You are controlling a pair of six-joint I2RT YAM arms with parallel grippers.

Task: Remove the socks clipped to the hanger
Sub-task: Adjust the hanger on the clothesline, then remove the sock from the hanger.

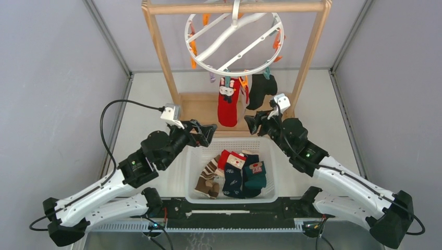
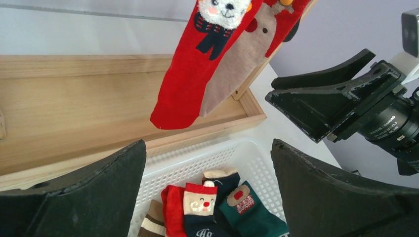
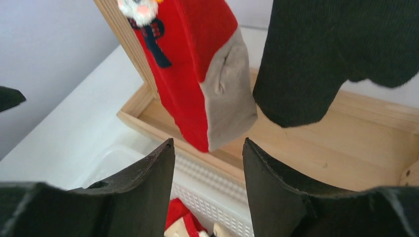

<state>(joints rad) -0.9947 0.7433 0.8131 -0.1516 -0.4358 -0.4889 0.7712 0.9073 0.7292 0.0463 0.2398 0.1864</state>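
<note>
My left arm reaches forward and to the right from its base, with the elbow bent. The left gripper is over the far left corner of the white basket. Its two fingers are spread wide and nothing is between them. My right arm reaches forward and to the left. The right gripper is over the far right edge of the basket and points towards the hanging socks. Its fingers are parted about halfway and they hold nothing.

The hanger is a round white ring with spokes. It hangs tilted from the top bar of the wooden rack. Under its near rim hangs a red sock with a white face and a dark scarf. Close behind it is a second piece in red and beige. The toe of the red sock is between my two grippers, above the wooden tray. Just to the right hangs a dark sock, above my right gripper. I cannot tell if any finger touches the fabric.

Several loose socks lie in the basket: striped brown, red, navy and green.
</note>
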